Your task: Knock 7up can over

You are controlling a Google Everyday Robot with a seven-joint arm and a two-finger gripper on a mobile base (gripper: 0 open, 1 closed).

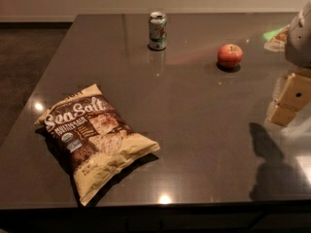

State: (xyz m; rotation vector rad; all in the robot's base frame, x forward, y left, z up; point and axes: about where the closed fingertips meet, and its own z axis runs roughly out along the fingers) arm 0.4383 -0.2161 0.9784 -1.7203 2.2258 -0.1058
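The 7up can point(157, 31) stands upright near the far edge of the dark table point(194, 130), green and white with a silver top. My gripper point(287, 103) is at the right edge of the view, tan-coloured, hanging low over the table's right side. It is far from the can, to the right and nearer the front. The grey arm point(300, 33) rises above it and is partly cut off by the frame.
A red apple point(229, 56) sits between the can and my gripper, right of the can. A large Sea Salt chip bag point(95, 132) lies at the front left. A green and white packet point(276, 37) lies at the far right edge.
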